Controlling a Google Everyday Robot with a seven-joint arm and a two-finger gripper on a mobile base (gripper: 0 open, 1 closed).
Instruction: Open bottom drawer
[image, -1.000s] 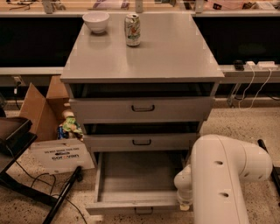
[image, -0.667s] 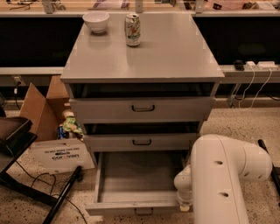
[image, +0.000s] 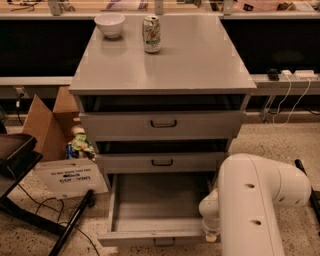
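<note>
The robot's hand (image: 210, 231) sits at the right front corner of the bottom drawer (image: 160, 200); whether it is open or closed cannot be told. The drawer is pulled out toward the viewer, its front running left to right, below the middle drawer (image: 130, 163).

A plain grey bench (image: 200, 65) fills the frame, its bottom drawer (image: 160, 200) the same flat grey with a dark loop handle (image: 164, 242). On top, a white bowl (image: 109, 23) sits at 11 o'clock beside a green-and-white patterned can (image: 151, 34). At 5 o'clock, the white arm (image: 255, 210) carries a pale cream pincer (image: 210, 234) at the drawer's right front corner. A brown cardboard box (image: 47, 125) stands at 9 o'clock on the speckled beige floor (image: 280, 145).
</note>
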